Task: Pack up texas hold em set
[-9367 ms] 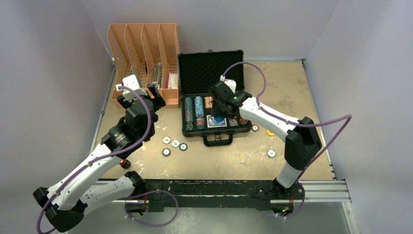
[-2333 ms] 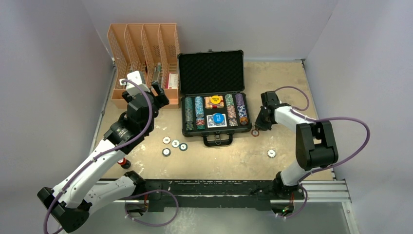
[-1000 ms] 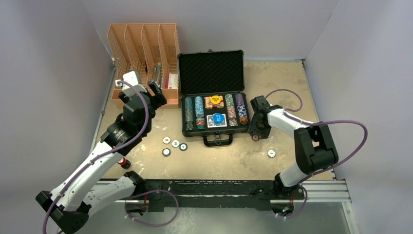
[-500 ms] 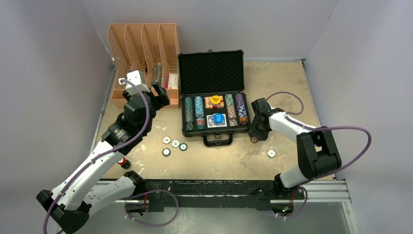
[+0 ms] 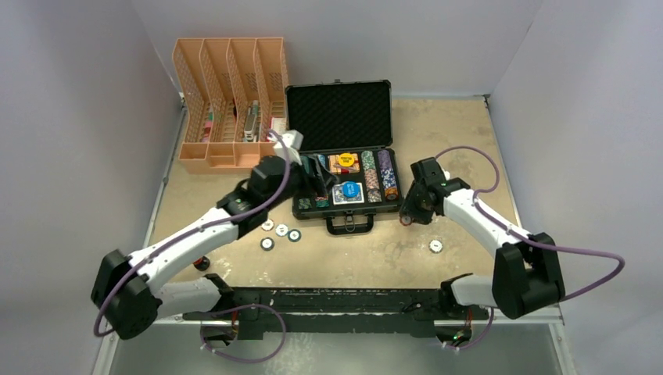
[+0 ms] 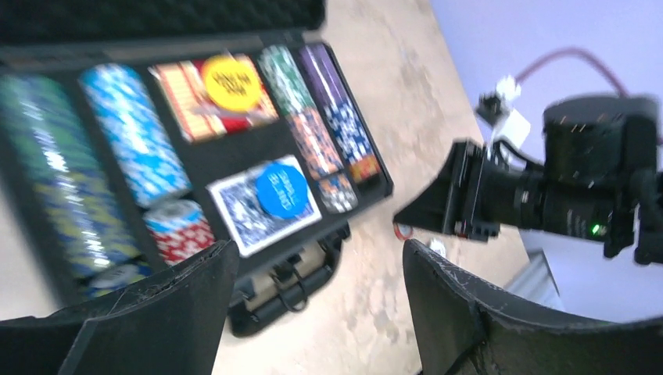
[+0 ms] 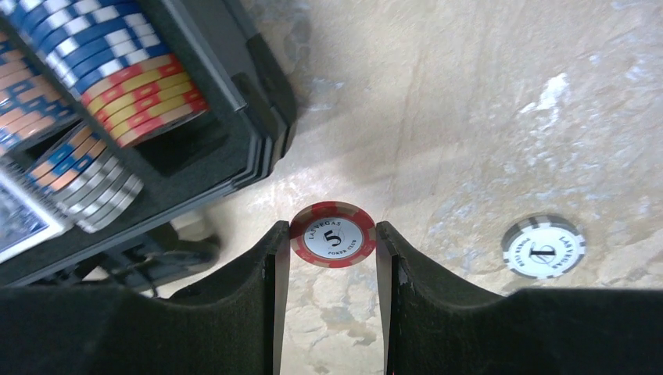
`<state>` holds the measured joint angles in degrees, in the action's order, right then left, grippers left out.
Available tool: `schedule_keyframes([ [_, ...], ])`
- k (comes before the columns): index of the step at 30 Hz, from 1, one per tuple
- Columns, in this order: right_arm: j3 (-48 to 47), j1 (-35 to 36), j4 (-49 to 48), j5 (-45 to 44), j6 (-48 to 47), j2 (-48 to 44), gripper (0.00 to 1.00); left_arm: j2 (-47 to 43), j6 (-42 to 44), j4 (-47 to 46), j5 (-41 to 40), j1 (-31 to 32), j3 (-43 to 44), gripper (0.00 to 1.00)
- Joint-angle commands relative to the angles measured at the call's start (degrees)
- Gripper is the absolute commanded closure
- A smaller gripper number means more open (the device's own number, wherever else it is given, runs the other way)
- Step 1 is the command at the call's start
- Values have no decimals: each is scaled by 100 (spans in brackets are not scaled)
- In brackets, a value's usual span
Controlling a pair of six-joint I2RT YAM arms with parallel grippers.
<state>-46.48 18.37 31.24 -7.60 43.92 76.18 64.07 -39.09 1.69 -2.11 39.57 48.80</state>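
The black case point(image 5: 338, 117) lies open, foam lid up, with rows of poker chips point(image 5: 381, 173) inside. A blue deck with a blue disc point(image 6: 280, 190) and a red deck with a yellow disc point(image 6: 229, 82) sit in its middle. My left gripper point(image 5: 317, 173) hovers open over the case's left half, nothing between its fingers point(image 6: 320, 266). Right of the case's front corner, my right gripper point(image 5: 408, 217) is shut on a red "5" chip point(image 7: 332, 234), pinched by its edges just over the table.
A white chip point(image 7: 544, 247) lies on the table to the right point(image 5: 435, 245). Several loose chips point(image 5: 281, 231) lie left of the case handle. The orange organiser point(image 5: 227, 86) stands at the back left. A small red-and-black bottle point(image 5: 202, 263) sits by the left arm.
The left arm has swung right, from beside the organiser to above the case. The right gripper has moved down from above the case to the red chip while its elbow has dropped lower and to the right.
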Motion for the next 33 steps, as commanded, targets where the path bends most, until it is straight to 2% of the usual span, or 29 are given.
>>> schedule_keyframes([
  [1,219,17,-230,397,184,-481,64,601,-786,-1068,507,504,-167,24],
  [7,677,15,-809,961,566,-1157,64,1602,-1129,-2004,873,866,-178,24],
  [13,593,17,-1252,1398,806,-1406,65,2513,-901,-2363,1071,1332,110,34],
  [19,448,17,-1668,1744,1011,-1513,65,3011,-1132,-3185,934,1506,68,37],
  [24,512,17,-1775,1939,1014,-1512,65,3256,-1407,-3206,677,1526,242,47],
  [28,585,15,-1850,2088,1036,-1570,65,3348,-1549,-3457,628,1529,240,51],
  [33,629,17,-1917,2232,1066,-1580,65,3420,-1640,-3768,518,1533,248,61],
])
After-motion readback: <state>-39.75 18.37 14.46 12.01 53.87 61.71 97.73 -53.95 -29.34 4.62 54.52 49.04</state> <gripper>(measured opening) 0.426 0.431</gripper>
